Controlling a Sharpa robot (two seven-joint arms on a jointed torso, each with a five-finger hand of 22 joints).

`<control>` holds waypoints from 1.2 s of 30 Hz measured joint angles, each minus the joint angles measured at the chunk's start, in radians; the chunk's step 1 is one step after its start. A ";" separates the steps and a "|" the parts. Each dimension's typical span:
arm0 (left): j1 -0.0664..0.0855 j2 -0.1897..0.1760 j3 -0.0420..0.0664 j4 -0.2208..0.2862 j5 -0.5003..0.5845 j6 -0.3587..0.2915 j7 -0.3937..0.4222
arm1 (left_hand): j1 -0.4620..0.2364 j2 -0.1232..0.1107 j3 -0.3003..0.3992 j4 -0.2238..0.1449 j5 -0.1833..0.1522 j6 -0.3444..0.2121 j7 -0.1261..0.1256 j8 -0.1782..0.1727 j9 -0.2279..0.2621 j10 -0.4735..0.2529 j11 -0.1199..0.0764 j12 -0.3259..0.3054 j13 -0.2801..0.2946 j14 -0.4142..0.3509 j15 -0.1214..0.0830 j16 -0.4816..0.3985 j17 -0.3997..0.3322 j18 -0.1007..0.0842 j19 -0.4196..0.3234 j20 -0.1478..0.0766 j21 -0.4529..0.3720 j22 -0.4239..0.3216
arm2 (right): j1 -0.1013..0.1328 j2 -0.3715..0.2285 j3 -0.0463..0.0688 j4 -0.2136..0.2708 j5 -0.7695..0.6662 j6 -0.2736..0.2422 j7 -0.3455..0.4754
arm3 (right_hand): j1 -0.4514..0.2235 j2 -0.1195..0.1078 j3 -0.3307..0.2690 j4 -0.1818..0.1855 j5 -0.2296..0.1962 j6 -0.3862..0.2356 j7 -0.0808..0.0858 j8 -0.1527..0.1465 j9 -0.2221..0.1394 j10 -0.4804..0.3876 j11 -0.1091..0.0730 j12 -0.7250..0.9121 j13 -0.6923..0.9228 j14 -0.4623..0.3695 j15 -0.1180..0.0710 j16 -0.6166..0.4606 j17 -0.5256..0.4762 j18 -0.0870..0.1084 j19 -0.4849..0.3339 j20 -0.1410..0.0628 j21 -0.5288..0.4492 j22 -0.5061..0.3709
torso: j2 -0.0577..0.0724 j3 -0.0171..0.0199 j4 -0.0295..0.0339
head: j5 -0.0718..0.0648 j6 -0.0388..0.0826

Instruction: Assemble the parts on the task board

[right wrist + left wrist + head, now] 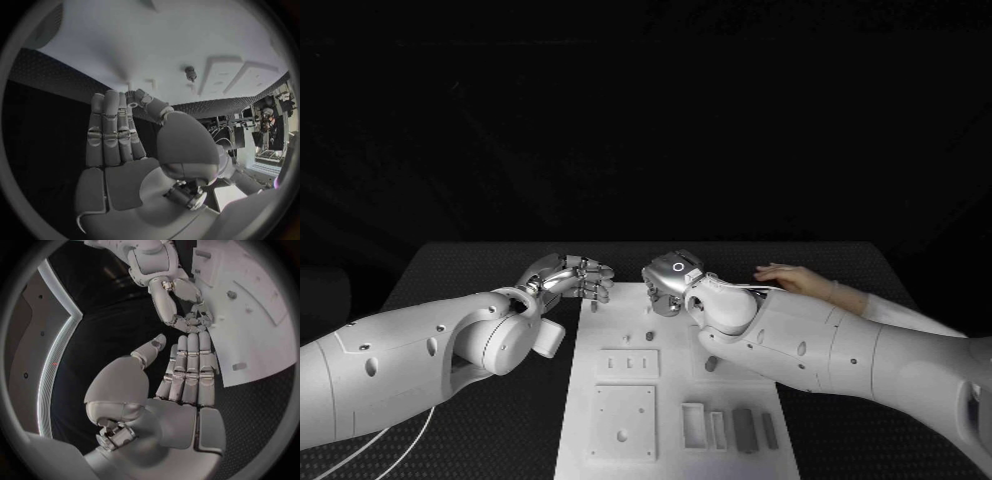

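Hovering with fingers straight and released, holding nothing: left hand (571, 277) at the task board's (620, 452) far left corner. Closed low, most likely on a small part, right hand (671, 281) just beside it over the far edge. Parts (744, 429) lying well nearer the body, untouched.

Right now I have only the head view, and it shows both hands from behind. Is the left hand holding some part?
Observer: No. In the left wrist view the left hand has a bare palm, and its fingers lie straight with nothing in them.
Operator: And the right one, please?
Observer: In the right wrist view the right hand most likely holds a small part. Its fingers are part closed, down at the task board.
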 measured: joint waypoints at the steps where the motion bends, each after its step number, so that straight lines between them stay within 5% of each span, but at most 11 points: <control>1: 0.000 0.000 0.000 0.000 0.000 0.000 0.000 | 0.000 0.000 0.000 0.000 0.000 0.000 0.000 0.000 0.000 0.000 0.000 0.000 0.000 0.000 0.000 0.000 0.000 0.000 0.000 0.000 0.000 0.000 | -0.001 0.002 0.000 -0.001 0.000 0.001 0.000 | 0.000 0.000 0.000 0.000 0.000 0.000 0.000 0.000 0.000 0.000 0.000 0.000 0.000 0.000 0.000 0.000 0.000 0.000 0.000 0.000 0.000 0.000 | 0.000 0.0001 0.0000 | 0.000 0.000; 36: 0.004 0.006 0.000 -0.002 0.000 0.001 -0.001 | 0.000 0.000 0.000 0.000 0.000 0.000 0.000 0.000 0.000 0.000 0.000 0.000 0.001 0.000 0.000 -0.004 0.004 0.000 0.000 0.000 0.000 0.001 | -0.007 0.034 0.000 -0.055 0.004 0.003 0.012 | 0.000 0.000 0.003 -0.003 -0.001 0.002 -0.002 -0.003 0.015 0.000 0.000 -0.012 0.004 -0.004 0.000 0.000 0.001 0.000 0.000 0.000 0.004 0.000 | 0.001 -0.0003 -0.0012 | 0.006 -0.002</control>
